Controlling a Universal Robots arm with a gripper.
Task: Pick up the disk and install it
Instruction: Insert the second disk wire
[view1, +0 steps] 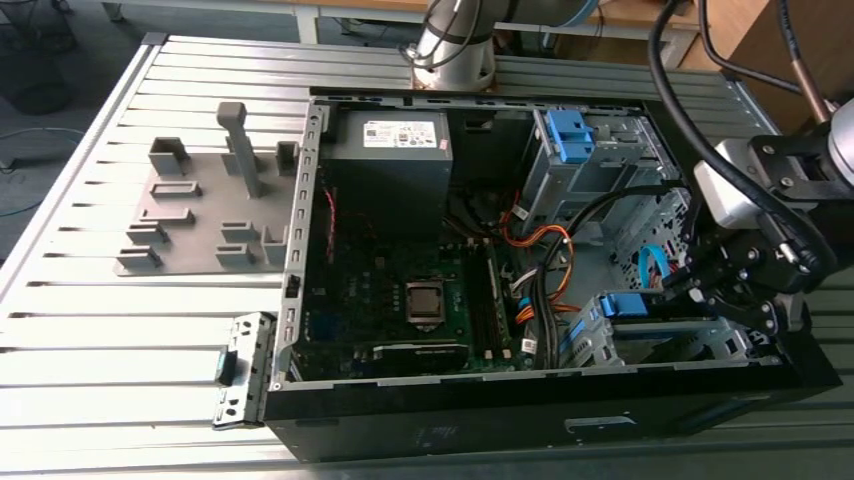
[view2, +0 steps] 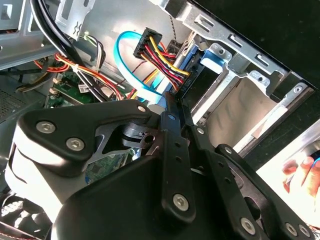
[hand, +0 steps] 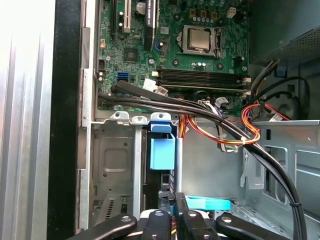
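— Where is the disk (hand: 162, 152) found?
— On edge in the drive cage (hand: 112, 165), lower centre of the first wrist view, at the clenched claw (hand: 172, 214). It should be pressed home squarely, the cables (hand: 200, 112) kept clear.

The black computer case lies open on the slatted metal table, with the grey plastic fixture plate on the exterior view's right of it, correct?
Not quite: the exterior view shows the grey plastic fixture plate on its left of the open black computer case, not its right. Both do lie on the slatted metal table.
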